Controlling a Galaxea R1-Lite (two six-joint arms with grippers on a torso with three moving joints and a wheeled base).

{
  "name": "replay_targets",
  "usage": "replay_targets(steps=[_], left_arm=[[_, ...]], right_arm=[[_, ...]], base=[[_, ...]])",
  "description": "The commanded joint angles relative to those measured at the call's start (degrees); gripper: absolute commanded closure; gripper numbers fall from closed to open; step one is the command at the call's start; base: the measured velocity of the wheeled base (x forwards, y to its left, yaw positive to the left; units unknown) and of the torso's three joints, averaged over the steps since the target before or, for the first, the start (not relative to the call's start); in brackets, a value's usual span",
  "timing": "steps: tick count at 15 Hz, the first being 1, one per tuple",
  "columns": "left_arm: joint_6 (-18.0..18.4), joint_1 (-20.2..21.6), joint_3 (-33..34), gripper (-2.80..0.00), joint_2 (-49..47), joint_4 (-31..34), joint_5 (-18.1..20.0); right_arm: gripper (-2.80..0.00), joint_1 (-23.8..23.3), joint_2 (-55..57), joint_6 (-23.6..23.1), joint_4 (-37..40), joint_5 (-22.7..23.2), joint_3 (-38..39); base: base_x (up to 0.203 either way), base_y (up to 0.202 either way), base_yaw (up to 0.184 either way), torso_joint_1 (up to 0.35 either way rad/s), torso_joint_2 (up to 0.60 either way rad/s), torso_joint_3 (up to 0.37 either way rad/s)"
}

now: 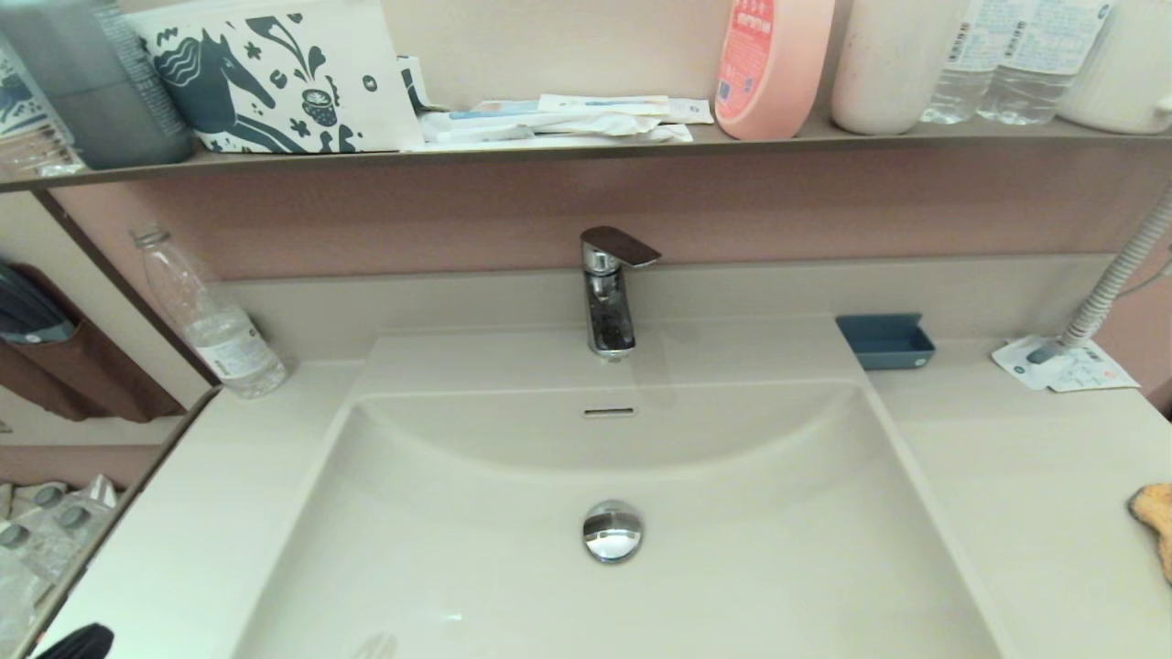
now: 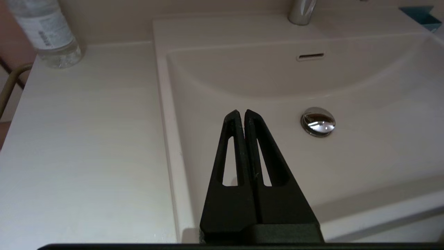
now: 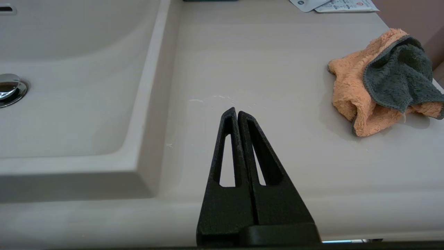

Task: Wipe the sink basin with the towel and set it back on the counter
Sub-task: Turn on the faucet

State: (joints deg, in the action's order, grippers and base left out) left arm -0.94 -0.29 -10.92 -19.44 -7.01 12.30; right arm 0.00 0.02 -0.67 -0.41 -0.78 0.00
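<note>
The beige sink basin (image 1: 476, 540) fills the middle of the head view, with its chrome drain plug (image 1: 612, 530) and overflow slot (image 1: 609, 412). The orange-tan towel (image 3: 360, 90), with a grey side folded over it, lies crumpled on the counter (image 3: 263, 62) right of the basin; only its edge (image 1: 1155, 517) shows in the head view. My right gripper (image 3: 236, 111) is shut and empty, hovering over the counter's front between basin and towel. My left gripper (image 2: 241, 112) is shut and empty, near the basin's front left corner.
A chrome faucet (image 1: 608, 293) stands behind the basin. A clear bottle (image 1: 212, 320) sits at the back left of the counter; a blue dish (image 1: 885, 340) and white printed packets (image 1: 1067, 366) under a hose lie at the back right. A dark shelf (image 1: 586, 146) above carries bottles and boxes.
</note>
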Motion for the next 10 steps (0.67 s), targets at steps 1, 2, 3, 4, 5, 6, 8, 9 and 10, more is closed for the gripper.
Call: replay_targets(steps=[1,2,3,4,5,6,8,9,10], left_arm=[[0.0,-0.1,-1.9,0.0,-12.4,-5.2,1.0],[0.1,-0.1,-2.6,0.0,-16.8,-8.9,1.4],[0.1,-0.1,-3.1,0.0,-21.3,-12.7,1.6],[0.0,-0.2,-3.4,0.0,-25.6,-16.3,1.8],[-0.1,-0.2,-3.7,0.0,-30.0,-20.4,1.9],[-0.2,-0.5,-4.0,0.0,-34.3,-24.5,1.9],[-0.3,-2.0,-4.6,0.0,-41.7,-32.4,1.3],[-0.3,-3.6,-4.9,0.0,-44.8,-36.0,0.1],[-0.7,-6.2,-5.2,0.0,-47.4,-38.9,-1.7]], right_arm=[[0.0,0.0,0.0,0.0,0.0,0.0,0.0],[0.0,0.0,0.0,0.0,0.0,0.0,0.0],[0.0,0.0,0.0,0.0,0.0,0.0,0.0],[0.0,0.0,0.0,0.0,0.0,0.0,0.0],[0.0,0.0,0.0,0.0,0.0,0.0,0.0],[0.0,0.0,0.0,0.0,0.0,0.0,0.0],[0.0,0.0,0.0,0.0,0.0,0.0,0.0],[0.0,0.0,0.0,0.0,0.0,0.0,0.0],[0.0,0.0,0.0,0.0,0.0,0.0,0.0]], base=[[0.0,0.0,0.0,0.0,0.0,0.0],[0.0,0.0,0.0,0.0,0.0,0.0],[0.0,0.0,0.0,0.0,0.0,0.0],[0.0,0.0,0.0,0.0,0.0,0.0],[0.0,0.0,0.0,0.0,0.0,0.0],[0.0,0.0,0.0,0.0,0.0,0.0],[0.0,0.0,0.0,0.0,0.0,0.0],[0.0,0.0,0.0,0.0,0.0,0.0],[0.0,0.0,0.0,0.0,0.0,0.0]])
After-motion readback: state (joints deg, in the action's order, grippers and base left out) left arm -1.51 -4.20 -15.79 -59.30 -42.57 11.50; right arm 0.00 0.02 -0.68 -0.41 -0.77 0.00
